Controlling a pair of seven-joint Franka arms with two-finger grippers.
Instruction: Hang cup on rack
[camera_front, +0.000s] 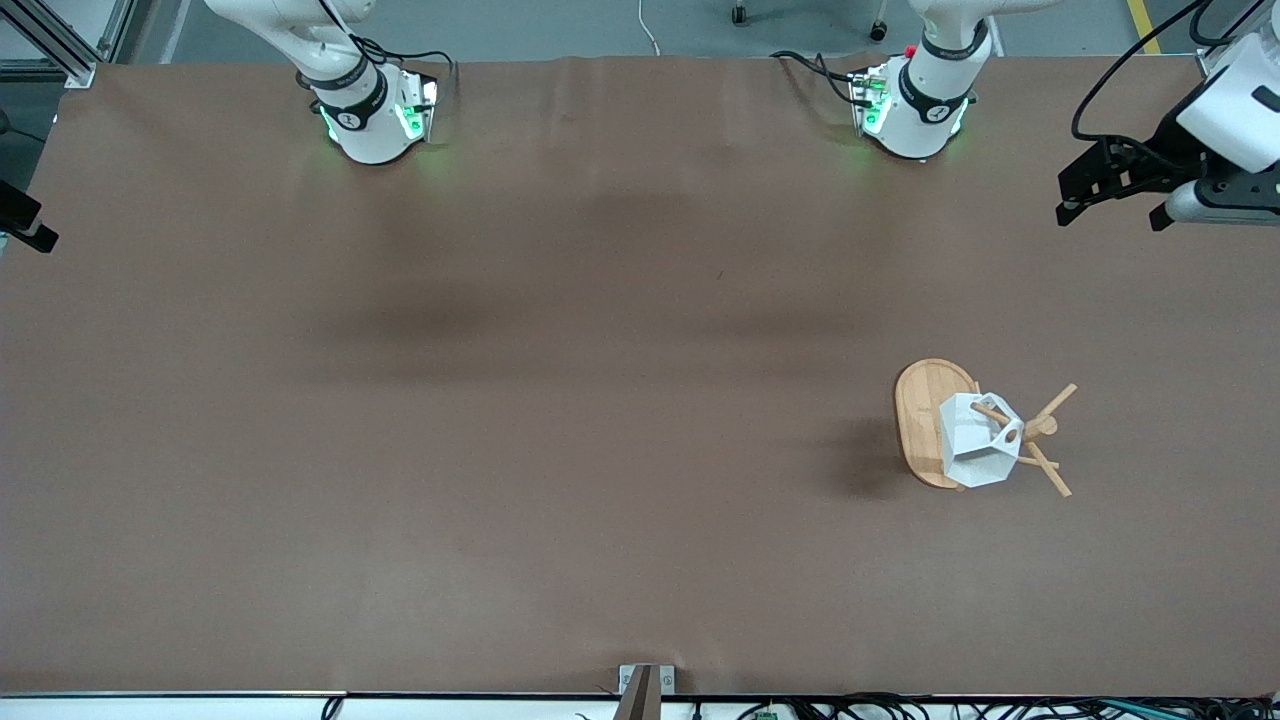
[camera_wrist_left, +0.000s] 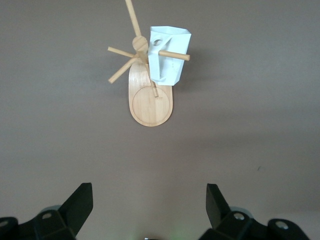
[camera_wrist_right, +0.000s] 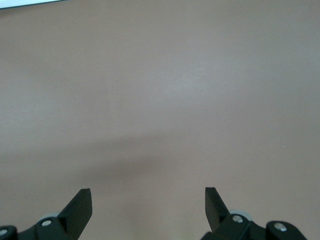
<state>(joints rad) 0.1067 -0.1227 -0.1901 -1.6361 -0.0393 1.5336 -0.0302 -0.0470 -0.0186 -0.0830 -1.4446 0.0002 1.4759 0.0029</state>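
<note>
While the cup hangs on the rack in the front view, a peg runs through the round hole in its handle; the rack's oval base sits on the brown table toward the left arm's end, nearer the front camera than both arm bases. Left gripper is up in the air at that end's table edge, well apart from rack & cup, fingers spread w/ nothing between them. Only part of the right gripper is seen in this view, at the left edge; the right arm's base shows too.

Left wrist view: left gripper has its 2 black fingers wide apart, empty, over bare table. Rack stands upright w/ pegs angling off the central post; white faceted cup hangs beside the post, 1 peg sticking out through the handle hole.

Right wrist view: right gripper over bare table, fingers apart, holding nothing; arm waits.
</note>
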